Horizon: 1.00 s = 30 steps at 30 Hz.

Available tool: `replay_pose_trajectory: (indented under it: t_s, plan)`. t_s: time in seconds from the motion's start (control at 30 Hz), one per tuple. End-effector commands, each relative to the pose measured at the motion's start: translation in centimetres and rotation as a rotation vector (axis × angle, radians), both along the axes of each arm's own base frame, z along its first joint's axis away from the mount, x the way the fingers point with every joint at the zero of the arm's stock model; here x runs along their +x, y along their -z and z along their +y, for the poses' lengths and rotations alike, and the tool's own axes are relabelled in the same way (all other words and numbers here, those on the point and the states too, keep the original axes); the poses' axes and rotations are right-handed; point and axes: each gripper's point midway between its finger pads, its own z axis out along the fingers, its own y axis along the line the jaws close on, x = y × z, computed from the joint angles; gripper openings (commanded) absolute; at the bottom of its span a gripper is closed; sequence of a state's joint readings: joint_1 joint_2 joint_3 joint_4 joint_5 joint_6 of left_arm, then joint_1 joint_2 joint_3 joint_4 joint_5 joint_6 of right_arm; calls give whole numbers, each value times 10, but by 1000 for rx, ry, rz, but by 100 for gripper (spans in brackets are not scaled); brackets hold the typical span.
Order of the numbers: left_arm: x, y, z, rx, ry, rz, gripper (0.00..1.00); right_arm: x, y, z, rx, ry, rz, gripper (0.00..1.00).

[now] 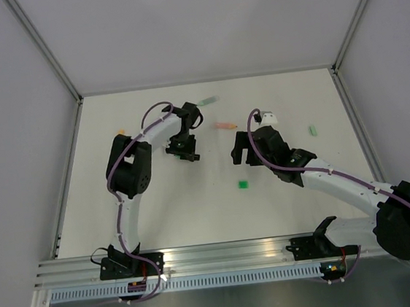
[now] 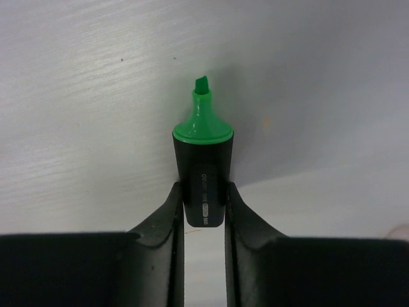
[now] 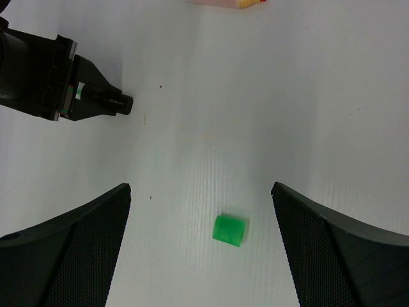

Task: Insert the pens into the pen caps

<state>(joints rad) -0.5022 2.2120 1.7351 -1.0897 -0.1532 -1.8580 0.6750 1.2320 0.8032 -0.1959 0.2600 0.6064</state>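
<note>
White tabletop (image 1: 196,213), pale walls around. Left gripper (image 2: 203,192) was clamped on the black-and-green marker (image 2: 203,160), fingers (image 2: 171,211) tight on the barrel, green chisel tip pointing away. Right gripper (image 3: 199,188) stood wide open, holding nothing, above the bright green cap (image 3: 229,230) mid-table. Salmon pen (image 1: 225,126) lay farther back between the arms. Mint pen (image 1: 207,100) near far edge, mint cap (image 1: 311,130) right, orange cap (image 1: 120,131) left.

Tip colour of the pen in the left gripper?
Bright green; pen body black. Left wrist view.
</note>
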Motion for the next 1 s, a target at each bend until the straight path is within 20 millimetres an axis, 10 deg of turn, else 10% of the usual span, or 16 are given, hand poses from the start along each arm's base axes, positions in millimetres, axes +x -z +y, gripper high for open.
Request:
replay_pose_trajectory:
  t_s: [0.0,0.4,0.77,0.97]
  plan:
    - [-16,21,8,24,75,35,15,7,-16,5,26,8,-30,98]
    - [-33,-15,18,-11,655,-150,2,7,-18,8,19,-29,-38,98]
    - [-75,-98,-79,-314,1354,-703,2,-14,-89,11,213,-115,-247,97]
    - [-98,-151,-83,-391,1413,-970,2,-14,-79,12,216,-143,-278,90]
